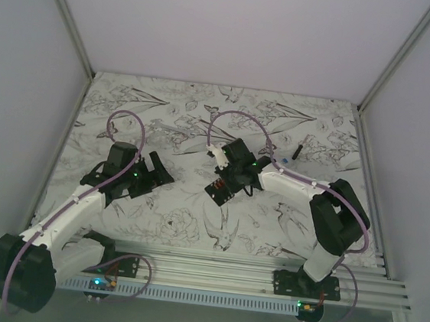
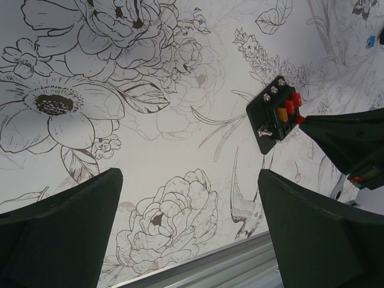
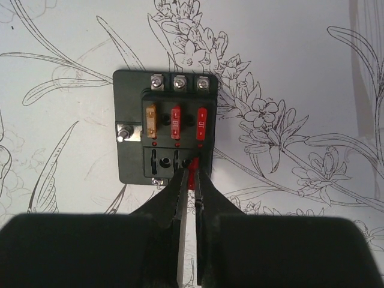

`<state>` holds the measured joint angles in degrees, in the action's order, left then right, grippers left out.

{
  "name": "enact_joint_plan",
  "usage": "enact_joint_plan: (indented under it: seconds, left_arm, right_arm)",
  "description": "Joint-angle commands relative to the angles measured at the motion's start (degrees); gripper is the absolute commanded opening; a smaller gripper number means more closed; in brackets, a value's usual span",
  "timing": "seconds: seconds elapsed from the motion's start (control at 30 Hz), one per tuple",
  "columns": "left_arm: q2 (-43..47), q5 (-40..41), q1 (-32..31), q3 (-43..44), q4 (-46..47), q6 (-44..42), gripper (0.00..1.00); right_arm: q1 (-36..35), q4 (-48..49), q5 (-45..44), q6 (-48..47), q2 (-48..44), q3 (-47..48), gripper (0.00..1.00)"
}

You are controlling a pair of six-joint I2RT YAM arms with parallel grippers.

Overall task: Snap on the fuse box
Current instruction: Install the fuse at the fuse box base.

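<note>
The fuse box (image 1: 222, 190) is a small black square box lying flat on the flowered table mat. In the right wrist view the fuse box (image 3: 165, 135) shows an orange fuse and two red fuses in its upper row, and open slots in the lower row. My right gripper (image 3: 192, 174) is shut on a small red fuse (image 3: 192, 178), its tips at the box's lower right slot. It also shows in the top view (image 1: 228, 179). My left gripper (image 1: 160, 171) is open and empty, to the left of the box. The left wrist view shows the fuse box (image 2: 276, 114) ahead on the right.
A short thin black bar (image 1: 297, 150) and a tiny blue piece (image 1: 286, 161) lie at the back right of the mat. A metal rail (image 1: 249, 272) runs along the near edge. White walls close in the sides and back.
</note>
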<state>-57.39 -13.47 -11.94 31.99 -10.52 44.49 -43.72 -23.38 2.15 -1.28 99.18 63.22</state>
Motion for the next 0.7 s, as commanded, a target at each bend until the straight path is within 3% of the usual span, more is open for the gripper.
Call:
enact_joint_plan:
  seconds: [0.0, 0.23, 0.4, 0.67]
  left_arm:
    - [-0.3, -0.8, 0.5, 1.1, -1.3, -0.5, 1.0]
    - [0.0, -1.2, 0.5, 1.1, -1.3, -0.7, 1.0]
    - [0.1, -1.4, 0.4, 1.1, -1.3, -0.8, 1.0]
    - [-1.1, -3.5, 0.4, 1.8, -1.2, -1.3, 1.0]
  right_arm:
    - [0.3, -1.3, -3.2, 0.0, 1.0, 1.3, 0.08]
    - [0.7, -2.6, -3.5, 0.3, 2.2, 2.4, 0.0]
    - [1.2, -6.2, -3.1, 2.7, 2.9, 3.8, 0.0]
    - [3.8, -7.0, 11.0, 6.7, -0.6, 2.8, 0.0]
